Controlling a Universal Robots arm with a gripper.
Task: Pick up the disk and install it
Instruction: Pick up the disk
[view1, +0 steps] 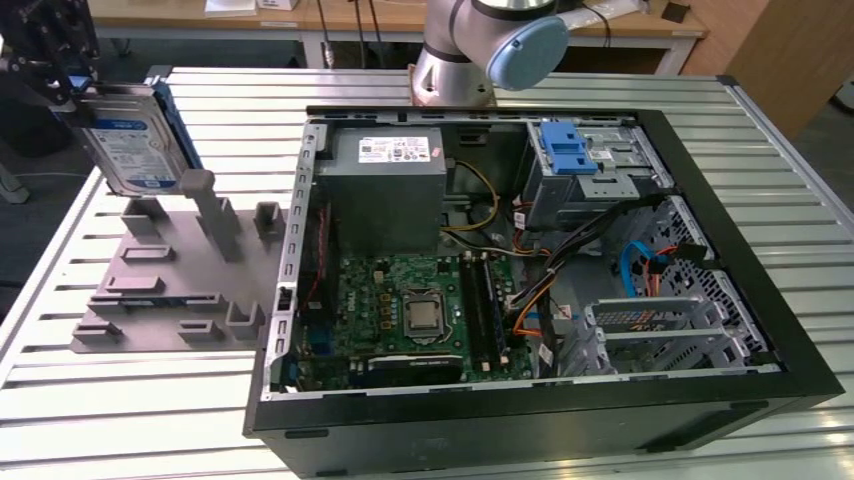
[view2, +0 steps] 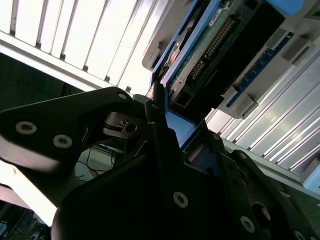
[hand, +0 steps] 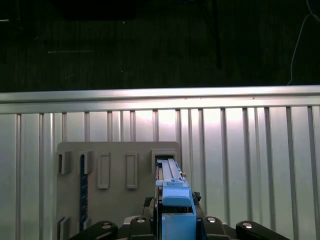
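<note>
A slatted metal table (view1: 134, 420) carries an open black computer case (view1: 534, 425), with a grey power supply (view1: 387, 190) and a silver drive cage (view1: 594, 165) with a blue latch along its far side. At the exterior view's left of the case lies a flat grey stand (view1: 160, 290) with raised posts and slots. The disk (view1: 127, 145) is above the far end of that stand, well apart from the case, standing on edge and leaning a little. It is a flat silver-grey slab with a white-and-blue label (view1: 123, 150) on its broad face and a blue frame (view1: 176, 125) along its edge. In the second wrist view its other face (view2: 212, 45) shows a green circuit board and a row of connector pins. In the first wrist view it appears edge-on (hand: 172, 197), pointing down at a slot of the stand (hand: 115, 155). The gripper (view1: 67, 90) is clamped on the disk's upper end, a dark finger (view2: 156, 132) pressed against the blue frame. That upper end is covered by the gripper, and the lowest corner sits behind a tall post. Whether the disk's bottom edge is in the slot or clear of it cannot be told. The arm (view1: 467, 50) is cut off by the picture's top edge.
</note>
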